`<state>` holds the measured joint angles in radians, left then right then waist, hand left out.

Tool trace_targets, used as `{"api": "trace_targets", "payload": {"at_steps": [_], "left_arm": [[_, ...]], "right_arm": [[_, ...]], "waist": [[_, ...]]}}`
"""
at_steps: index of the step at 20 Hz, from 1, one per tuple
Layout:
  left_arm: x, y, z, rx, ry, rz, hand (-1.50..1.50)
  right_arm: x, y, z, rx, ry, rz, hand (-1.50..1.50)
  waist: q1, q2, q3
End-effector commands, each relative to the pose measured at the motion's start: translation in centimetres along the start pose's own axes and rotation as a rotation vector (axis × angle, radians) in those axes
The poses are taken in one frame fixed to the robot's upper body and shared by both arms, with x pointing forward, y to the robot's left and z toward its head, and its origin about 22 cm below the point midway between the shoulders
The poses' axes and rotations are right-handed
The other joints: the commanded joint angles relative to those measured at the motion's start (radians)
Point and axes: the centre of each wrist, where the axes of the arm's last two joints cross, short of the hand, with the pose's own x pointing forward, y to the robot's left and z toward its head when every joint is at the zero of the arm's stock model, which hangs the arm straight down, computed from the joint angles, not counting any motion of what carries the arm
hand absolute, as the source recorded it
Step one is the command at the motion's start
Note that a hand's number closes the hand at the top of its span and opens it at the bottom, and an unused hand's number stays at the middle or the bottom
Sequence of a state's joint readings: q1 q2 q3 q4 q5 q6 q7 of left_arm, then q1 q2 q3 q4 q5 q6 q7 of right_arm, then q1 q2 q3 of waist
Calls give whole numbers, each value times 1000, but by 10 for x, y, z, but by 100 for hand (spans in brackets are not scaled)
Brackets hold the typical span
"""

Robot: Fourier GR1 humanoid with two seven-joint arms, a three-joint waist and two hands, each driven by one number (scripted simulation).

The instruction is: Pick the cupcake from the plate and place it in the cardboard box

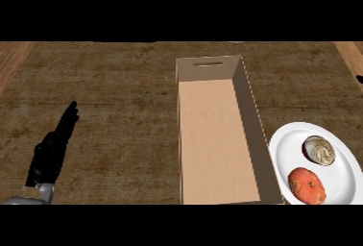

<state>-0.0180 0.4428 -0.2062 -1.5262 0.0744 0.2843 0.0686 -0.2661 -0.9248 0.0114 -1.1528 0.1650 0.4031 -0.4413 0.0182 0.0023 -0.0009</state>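
A cardboard box (216, 139) and plate (292, 144) were set on the brown table (106, 81). The cupcake (320, 150) was left on the plate. The left hand (51, 149) was held with fingers straight.

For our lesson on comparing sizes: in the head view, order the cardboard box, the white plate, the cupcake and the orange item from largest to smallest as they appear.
1. Cardboard box
2. White plate, partly cut off at the right edge
3. Orange item
4. Cupcake

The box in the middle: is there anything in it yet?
Empty. The box is open at the top and only its bare brown floor shows. The cupcake sits on the plate beside it.
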Motion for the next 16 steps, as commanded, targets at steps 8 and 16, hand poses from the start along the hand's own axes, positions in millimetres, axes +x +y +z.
{"api": "trace_targets", "payload": {"at_steps": [8,16], "left_arm": [[-5,9,4,20,5,2,0],[-19,-4,11,15,12,-10,0]], "right_arm": [[45,7,-21,318,151,201,-150],[48,58,-11,275,219,207,-150]], "waist": [[-12,-4,0],[-21,-4,0]]}}
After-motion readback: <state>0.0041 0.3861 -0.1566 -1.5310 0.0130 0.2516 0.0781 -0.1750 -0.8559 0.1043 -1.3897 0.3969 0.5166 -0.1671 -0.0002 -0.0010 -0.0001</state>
